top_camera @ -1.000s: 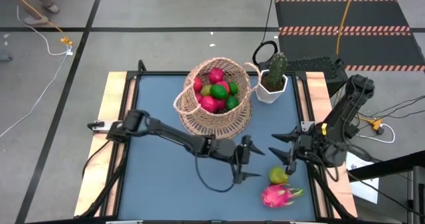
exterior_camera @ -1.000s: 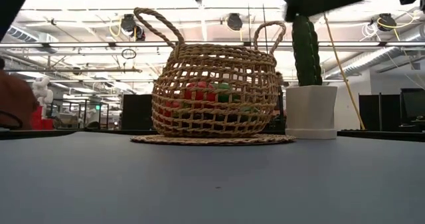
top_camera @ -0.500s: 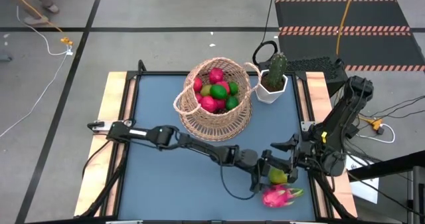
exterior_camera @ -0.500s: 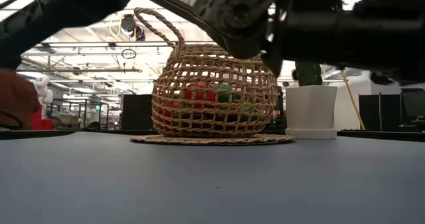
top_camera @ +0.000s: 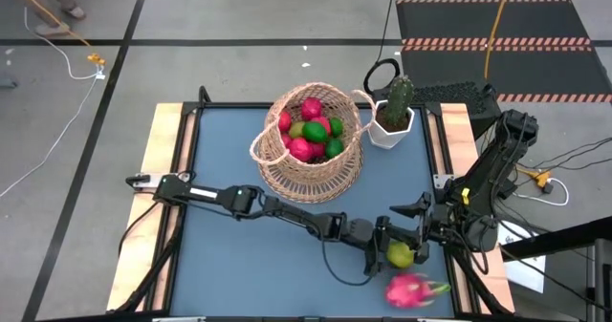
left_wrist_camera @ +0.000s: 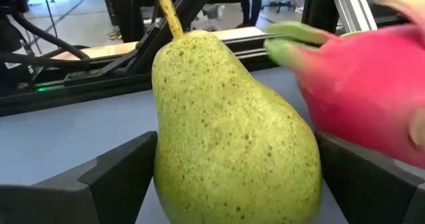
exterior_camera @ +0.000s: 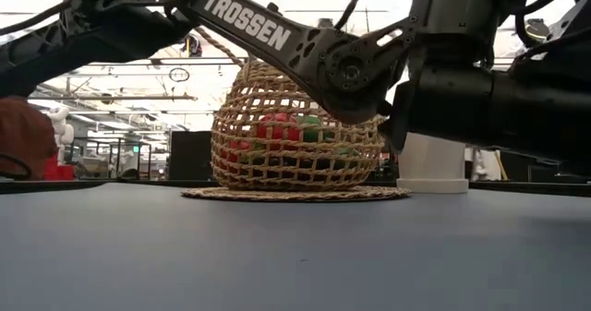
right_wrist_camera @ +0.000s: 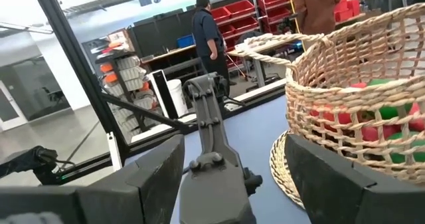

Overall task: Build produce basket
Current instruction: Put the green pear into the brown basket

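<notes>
Near table's front right corner, left gripper (top_camera: 385, 253) straddles pear (top_camera: 400, 255), fingers spread, beside dragon fruit (top_camera: 410, 289). Right gripper (top_camera: 418, 228) open, idle nearby.

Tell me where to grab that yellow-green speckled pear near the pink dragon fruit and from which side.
Grip the yellow-green speckled pear across its wide lower belly, not the narrow stem end. It stands upright, stem up, so a level approach from the side away from the pink dragon fruit looks best. The left gripper already has a finger on either side.
</notes>
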